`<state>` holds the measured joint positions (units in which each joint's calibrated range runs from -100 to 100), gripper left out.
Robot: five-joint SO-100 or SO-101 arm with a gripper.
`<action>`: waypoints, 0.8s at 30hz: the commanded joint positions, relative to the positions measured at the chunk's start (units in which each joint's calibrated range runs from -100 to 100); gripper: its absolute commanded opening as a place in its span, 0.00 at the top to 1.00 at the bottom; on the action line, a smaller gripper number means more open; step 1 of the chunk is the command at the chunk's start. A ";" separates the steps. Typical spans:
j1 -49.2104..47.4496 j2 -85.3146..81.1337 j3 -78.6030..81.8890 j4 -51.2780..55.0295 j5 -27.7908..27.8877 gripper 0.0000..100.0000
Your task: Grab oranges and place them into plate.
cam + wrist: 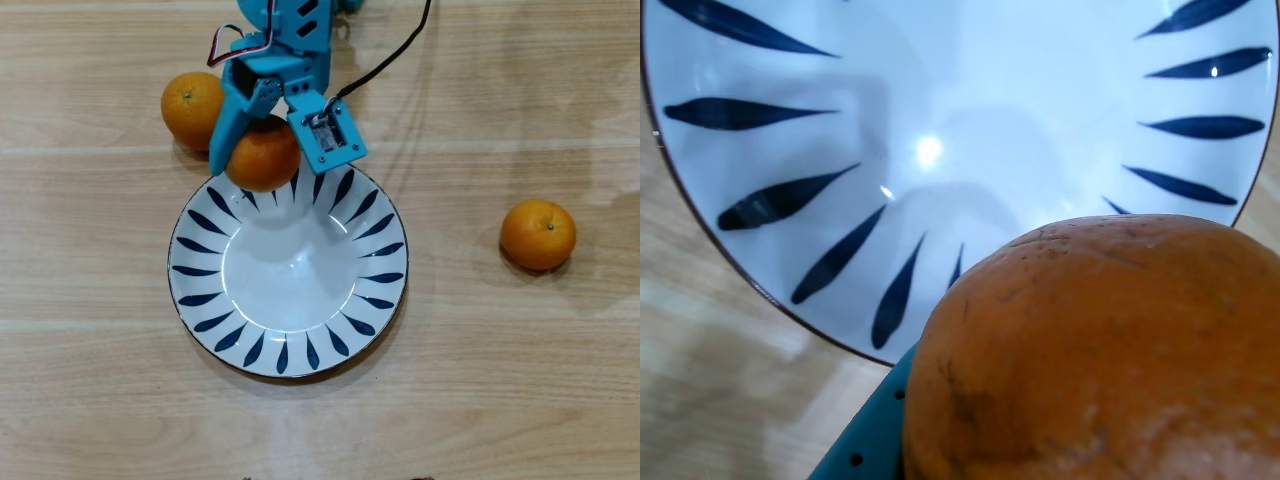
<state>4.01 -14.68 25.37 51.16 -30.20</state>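
Arm: enters from top in overhead view, hand (262, 165) clamped on one orange (264, 156) over plate (200, 270) rim. Arm base cut off; fingertips hidden.

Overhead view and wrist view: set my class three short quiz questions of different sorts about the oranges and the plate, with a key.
1. True or false: an orange already lies in the plate.
2. How many oranges rest on the table?
3. The tool holds its orange over the plate's: A centre, B rim, C neither.

Key: 1 false. 2 two: the left orange and the right orange. 3 B.
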 commanded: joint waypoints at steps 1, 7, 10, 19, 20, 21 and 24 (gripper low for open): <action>0.99 2.51 -5.85 -1.01 0.56 0.68; 0.59 4.03 -6.31 -0.93 0.15 0.63; -0.46 4.12 -6.31 -0.93 0.15 0.54; -5.14 3.61 -6.94 -0.24 -1.84 0.55; -6.11 3.36 -7.12 -0.24 -1.84 0.58; -7.48 2.77 -7.30 -0.24 -2.15 0.63; -12.16 1.33 -7.30 -0.15 -4.40 0.75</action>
<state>-4.43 -10.37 20.94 51.08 -32.86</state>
